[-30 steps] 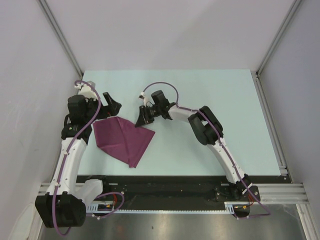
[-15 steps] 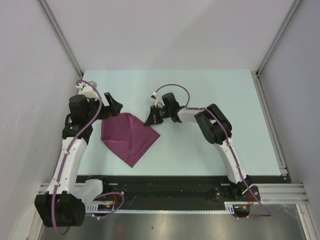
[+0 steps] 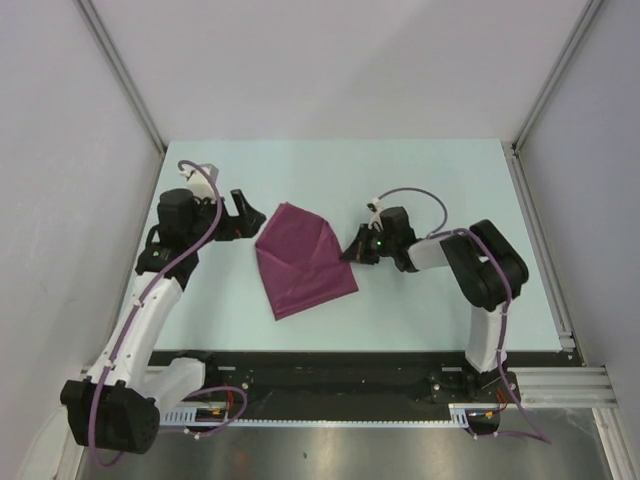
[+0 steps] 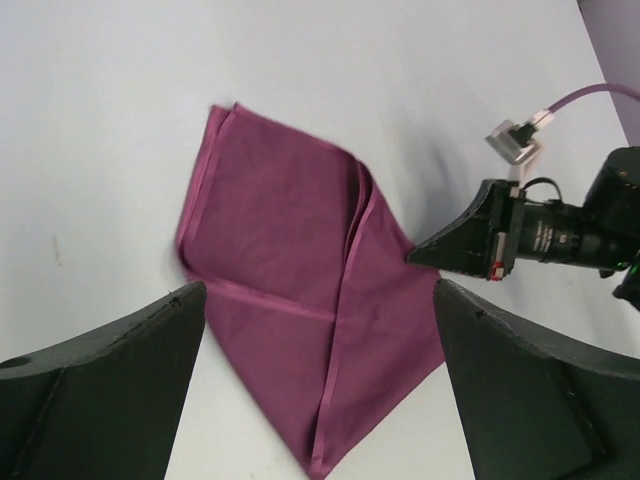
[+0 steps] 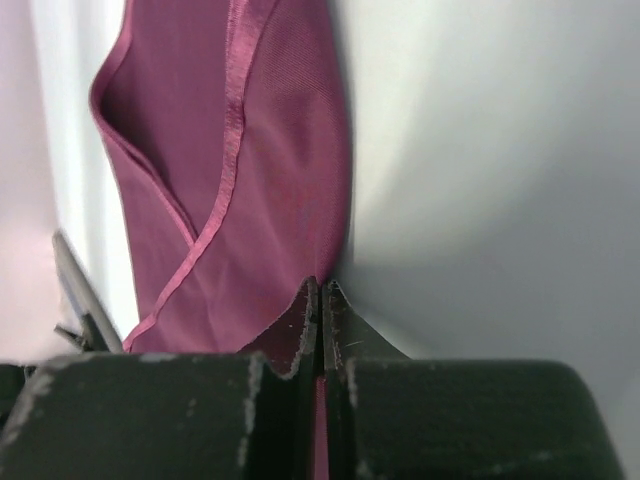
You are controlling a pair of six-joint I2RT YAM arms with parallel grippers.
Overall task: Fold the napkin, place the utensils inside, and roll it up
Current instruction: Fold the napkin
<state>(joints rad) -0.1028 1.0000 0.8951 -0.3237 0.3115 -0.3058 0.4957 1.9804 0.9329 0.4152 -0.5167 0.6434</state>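
At the near edge of the flat, pale mint-green table point(image 3: 450, 190), two white-and-black arms are bolted side by side, one on each side. There is one napkin point(image 3: 300, 265), a thin, creased, slightly shiny magenta-purple cloth. It lies folded into a rough kite shape near the middle of the table, between the two grippers. One corner points to the near edge and a hemmed flap crosses its top layer.

The right gripper point(image 3: 351, 256) touches the napkin's right edge. In the right wrist view this gripper point(image 5: 320, 292) has its two black fingers pressed together, with a sliver of magenta caught between them, so it pinches the napkin point(image 5: 260, 150) at its border. The cloth stretches away flat from the fingertips.

The left gripper point(image 3: 245, 217) sits just beside the napkin's upper left side, not touching it. In the left wrist view this gripper point(image 4: 318, 300) has its two dark fingers point(image 4: 100, 390) spread wide. The napkin point(image 4: 290, 340) lies on the table beyond, framed between them.

Farther back the table runs on to pale grey walls.
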